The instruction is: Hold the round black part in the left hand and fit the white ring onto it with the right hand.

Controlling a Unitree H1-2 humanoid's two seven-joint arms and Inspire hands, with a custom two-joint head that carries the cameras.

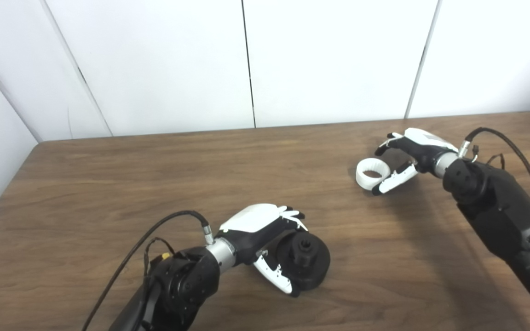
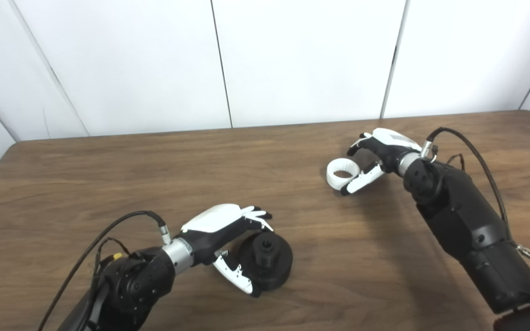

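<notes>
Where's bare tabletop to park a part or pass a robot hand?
Widest bare patch: the table to the left, from the wall edge down to the left robot hand. Another lies mid-table, between the black part and the white ring. Crowded: the near edge, where the left robot hand cups the part, and far right around the right robot hand at the ring.

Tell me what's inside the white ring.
Through the white ring only bare wooden table shows; nothing sits in its hole. The right hand curls around its right side, hiding part of that outer wall.
</notes>
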